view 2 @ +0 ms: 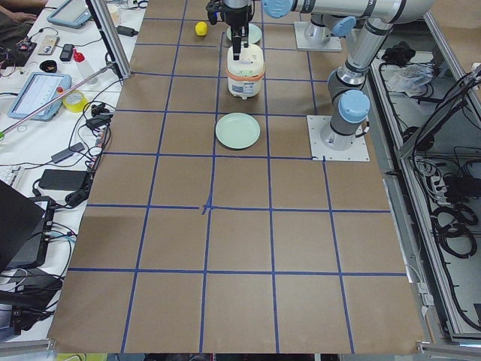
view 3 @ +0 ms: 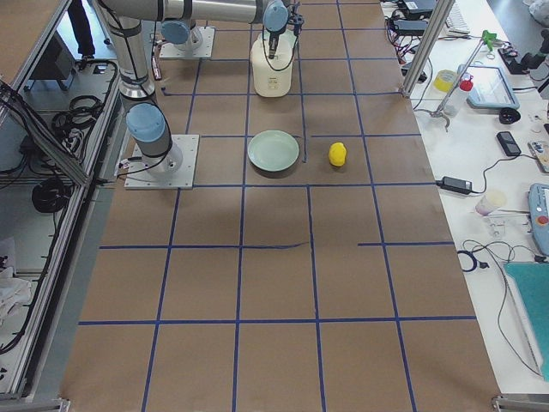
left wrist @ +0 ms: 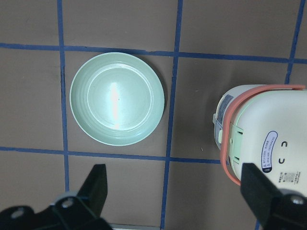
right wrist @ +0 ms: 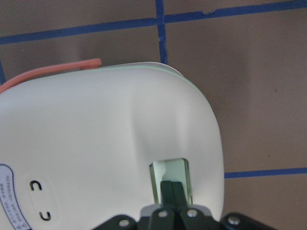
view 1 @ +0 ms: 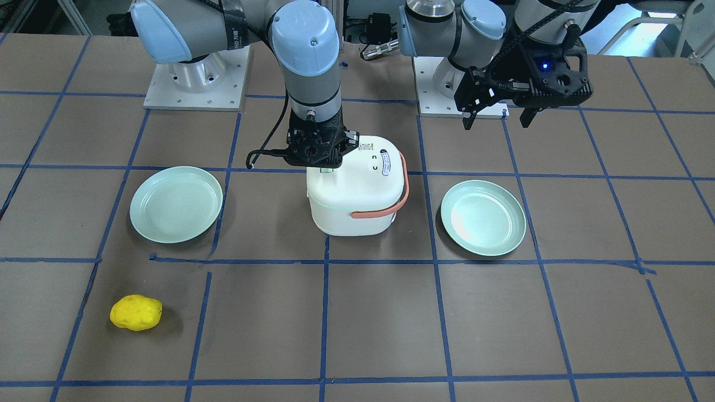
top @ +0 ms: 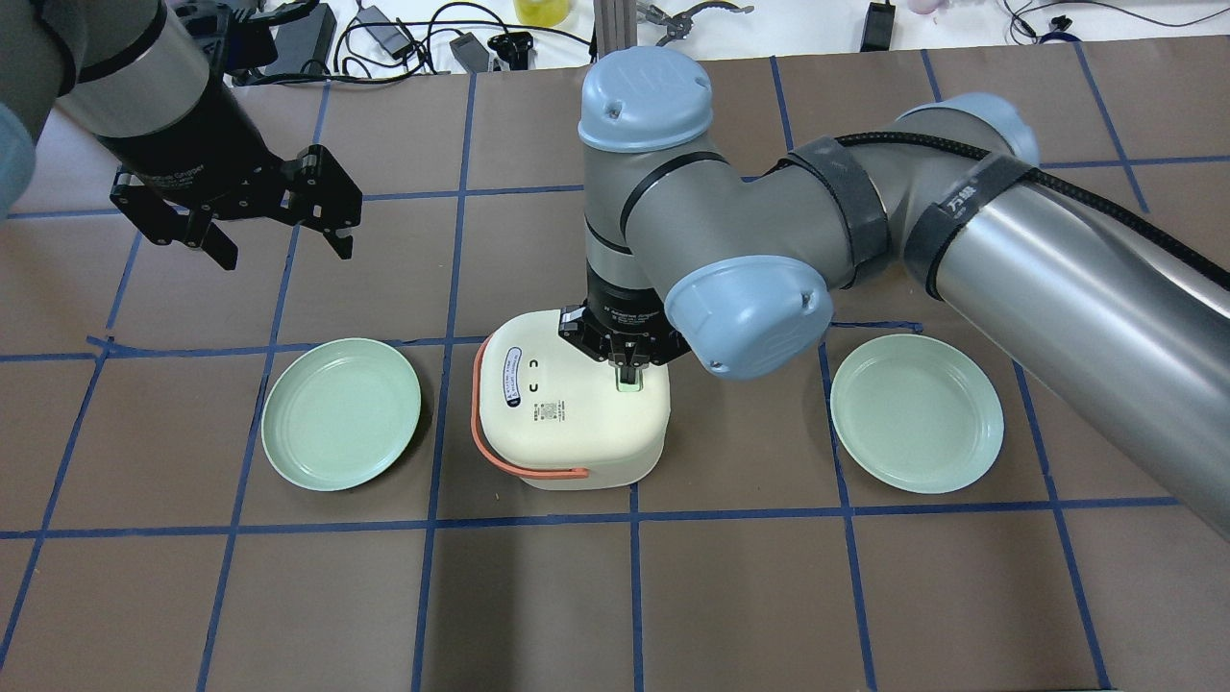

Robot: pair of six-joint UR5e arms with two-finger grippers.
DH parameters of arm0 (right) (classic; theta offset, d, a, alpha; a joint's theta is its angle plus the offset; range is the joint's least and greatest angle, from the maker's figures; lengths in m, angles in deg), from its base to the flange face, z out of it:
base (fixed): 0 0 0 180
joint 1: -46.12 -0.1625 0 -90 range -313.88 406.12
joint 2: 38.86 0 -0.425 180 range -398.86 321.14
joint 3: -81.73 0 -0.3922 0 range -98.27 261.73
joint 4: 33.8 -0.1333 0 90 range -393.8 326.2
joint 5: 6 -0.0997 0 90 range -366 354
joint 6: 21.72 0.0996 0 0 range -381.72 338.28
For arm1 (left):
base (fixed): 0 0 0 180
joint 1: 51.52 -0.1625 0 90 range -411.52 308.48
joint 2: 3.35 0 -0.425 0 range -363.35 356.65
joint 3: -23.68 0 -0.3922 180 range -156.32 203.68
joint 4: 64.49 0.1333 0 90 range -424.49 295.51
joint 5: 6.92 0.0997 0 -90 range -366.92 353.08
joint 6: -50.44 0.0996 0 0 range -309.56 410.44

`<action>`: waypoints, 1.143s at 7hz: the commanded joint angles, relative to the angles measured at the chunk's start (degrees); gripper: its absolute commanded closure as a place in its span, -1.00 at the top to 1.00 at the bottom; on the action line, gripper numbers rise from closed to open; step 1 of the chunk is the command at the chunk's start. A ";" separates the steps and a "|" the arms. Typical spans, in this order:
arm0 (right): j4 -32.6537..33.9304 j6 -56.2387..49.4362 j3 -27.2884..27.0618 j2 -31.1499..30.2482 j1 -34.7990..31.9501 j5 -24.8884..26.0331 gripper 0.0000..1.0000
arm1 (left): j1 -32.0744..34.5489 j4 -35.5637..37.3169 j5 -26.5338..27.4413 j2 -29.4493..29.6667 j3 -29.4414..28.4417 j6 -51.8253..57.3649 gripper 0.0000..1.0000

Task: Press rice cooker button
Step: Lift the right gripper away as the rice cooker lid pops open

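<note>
The white rice cooker (top: 567, 413) with a salmon handle stands at the table's middle, lid closed. It also shows in the front view (view 1: 357, 192). Its pale green lid button (right wrist: 170, 179) sits in a recess near the lid's edge. My right gripper (right wrist: 173, 189) is shut, its tips pointing straight down onto the button (top: 627, 383). In the front view the button shows just below the right gripper (view 1: 324, 166). My left gripper (top: 279, 240) hangs open and empty above the table, left of the cooker and behind a plate; its fingers (left wrist: 98, 184) frame the left wrist view.
Two pale green plates flank the cooker, one on my left (top: 341, 413) and one on my right (top: 916, 413). A yellow potato-like toy (view 1: 136, 312) lies in front of the plate on my right side. Both arm bases (view 1: 195, 84) stand behind the cooker.
</note>
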 commanded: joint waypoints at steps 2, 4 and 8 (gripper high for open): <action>-0.65 -0.29 2.22 -1.94 0.26 1.79 0.99 | 0.00 0.00 0.00 0.00 -0.07 -0.03 1.00; -4.32 -0.91 5.89 -3.80 2.54 1.98 1.00 | 0.00 0.00 0.00 0.00 0.01 0.06 1.00; -12.96 -15.20 15.49 -4.76 12.98 1.89 1.00 | 0.00 0.00 0.00 0.00 0.01 0.06 1.00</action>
